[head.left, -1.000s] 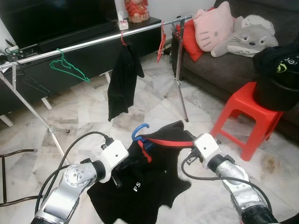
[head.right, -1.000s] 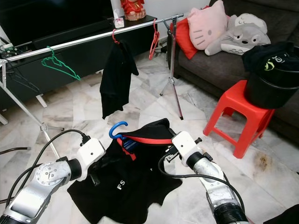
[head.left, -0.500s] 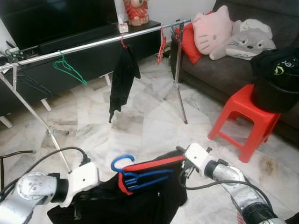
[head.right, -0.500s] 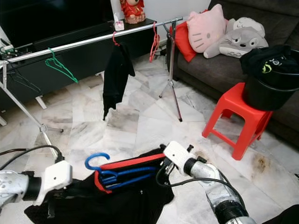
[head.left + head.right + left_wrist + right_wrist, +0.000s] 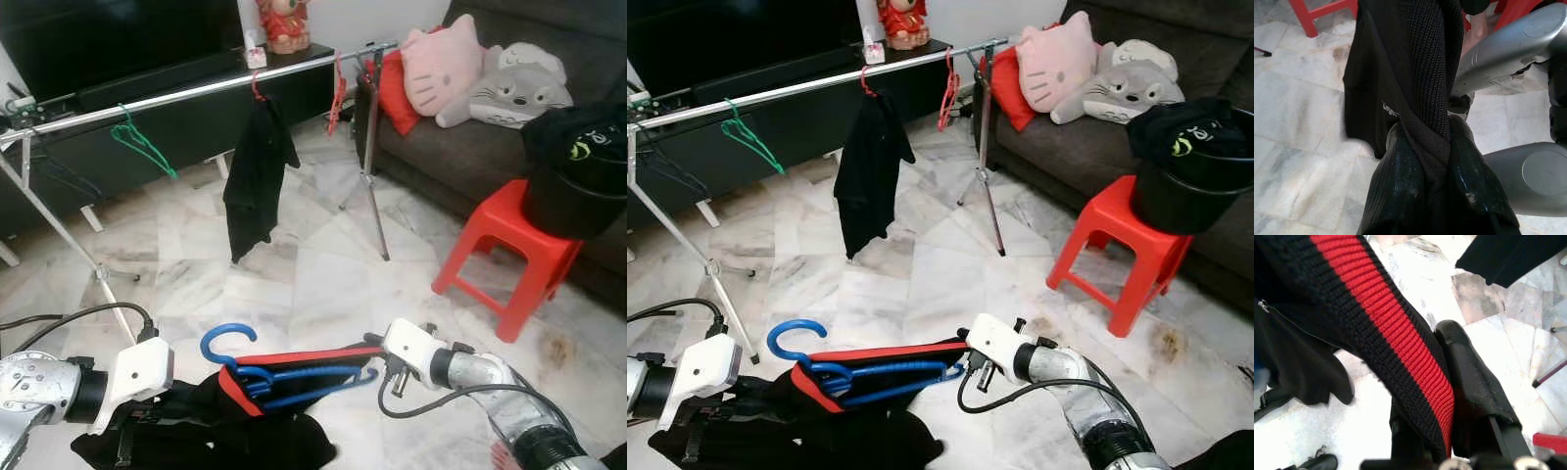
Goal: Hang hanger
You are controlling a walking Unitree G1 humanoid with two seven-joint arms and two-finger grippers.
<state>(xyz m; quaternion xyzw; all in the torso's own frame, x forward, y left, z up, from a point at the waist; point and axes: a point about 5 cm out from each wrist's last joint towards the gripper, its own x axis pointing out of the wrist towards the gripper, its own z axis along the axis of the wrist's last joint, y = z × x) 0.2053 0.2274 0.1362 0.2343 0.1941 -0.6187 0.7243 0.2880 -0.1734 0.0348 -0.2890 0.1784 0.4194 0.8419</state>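
My left hand and right hand are each clamped on the black garment, stretched low over the floor with the blue hanger in its red collar. Ahead stands the rail; a red stool sits to my right.

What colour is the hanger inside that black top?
Blue hanger, its hook sticking out; clearest in the left eye view.

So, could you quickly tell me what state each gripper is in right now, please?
Left gripper: shut on the black garment.
Right gripper: shut on the garment's red-striped collar, with the blue hanger inside it.
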